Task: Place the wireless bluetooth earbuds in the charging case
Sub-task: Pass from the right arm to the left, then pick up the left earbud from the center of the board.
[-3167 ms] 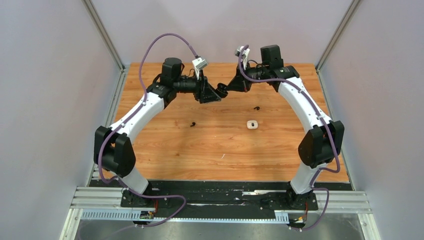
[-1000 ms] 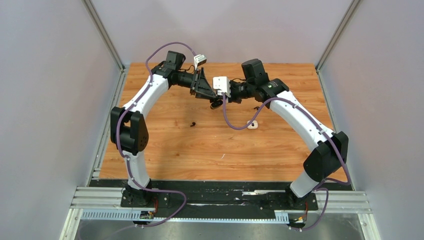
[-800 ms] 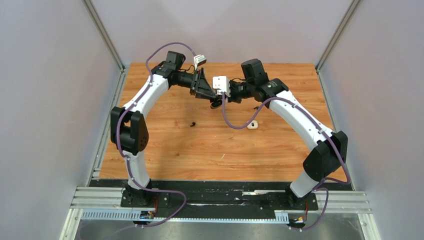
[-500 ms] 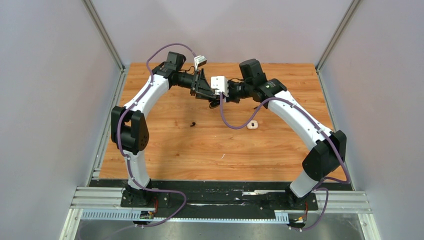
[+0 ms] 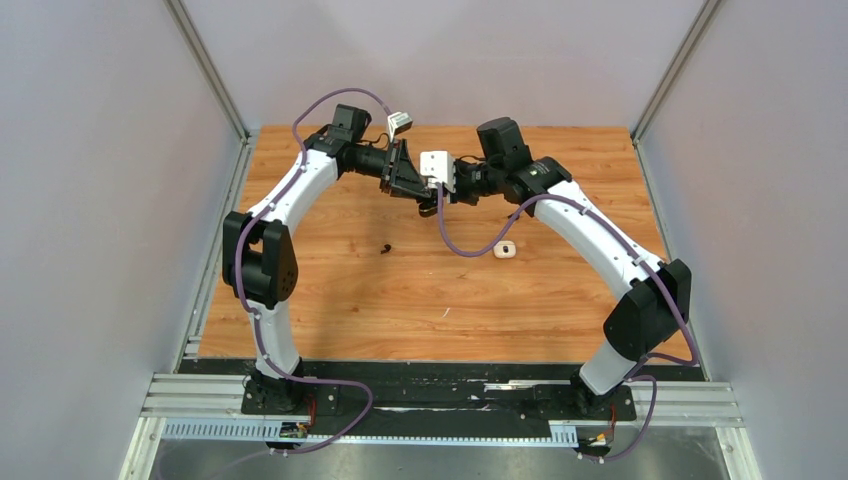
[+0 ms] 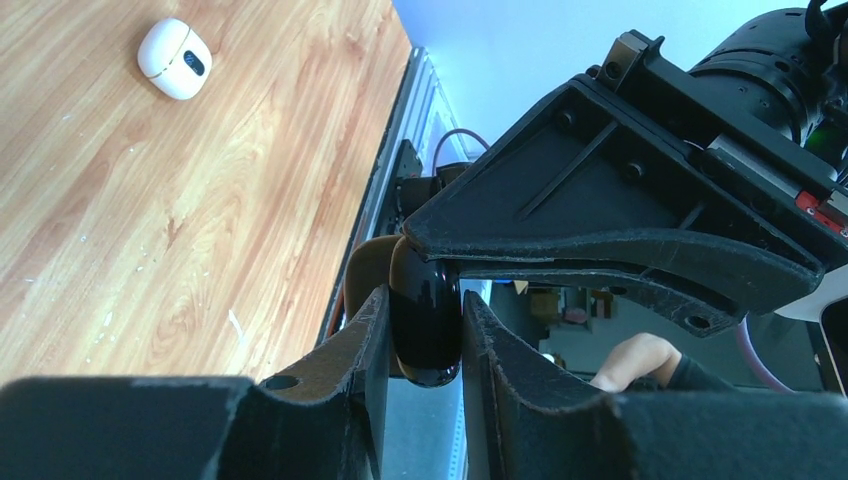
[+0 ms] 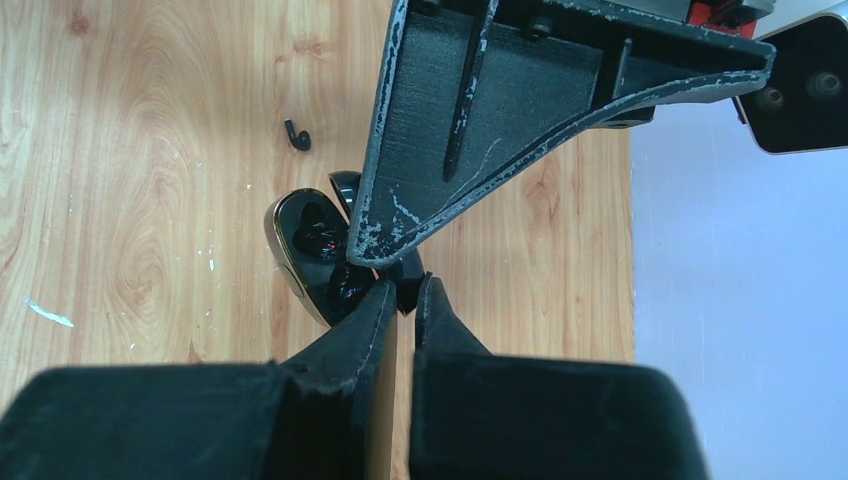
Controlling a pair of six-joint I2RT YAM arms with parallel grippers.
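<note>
The left hand [image 6: 424, 300] is clamped on the black charging case [image 6: 428, 335], holding it in the air. I judge this a steadying grip, so the other arm can work at its cavity. The right hand [image 7: 406, 290] meets it tip to tip, its fingers pressed together against the open, gold-rimmed shell. Whether an earbud is pinched there is hidden by the left hand's frame. One black earbud [image 7: 295, 134] lies on the tabletop [image 5: 440, 300] below, well apart from the white case [image 6: 174, 58]. The other earbuds cannot be made out.
</note>
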